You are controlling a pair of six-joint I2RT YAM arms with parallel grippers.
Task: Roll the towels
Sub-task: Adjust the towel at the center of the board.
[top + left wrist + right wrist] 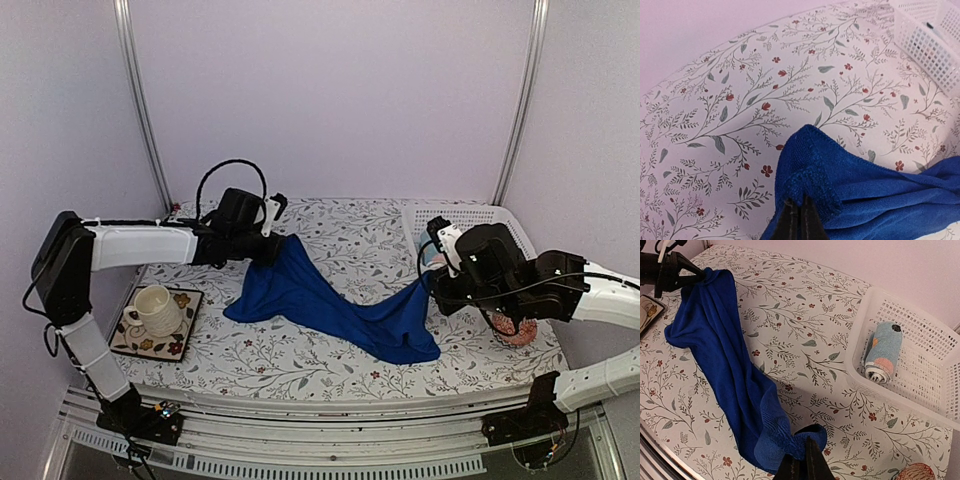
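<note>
left tool point(274, 240): pinched fully closed on one end of the royal-blue towel point(320, 300), up toward the far-left corner of the bench point(360, 235)
right tool point(432, 288): also clamped tight, on the towel's other end, near the right edge
towel's long axis: runs diagonally, far-left to near-right, sagging onto the bench in the middle, bunched rather than flat
who's nearer: each arm has an end, so neither really
my guess: it needs spreading flat along that diagonal before any rolling
light-blue towel point(882, 352): already rolled, lying in the white basket point(940, 340) at the far-right corner
</note>
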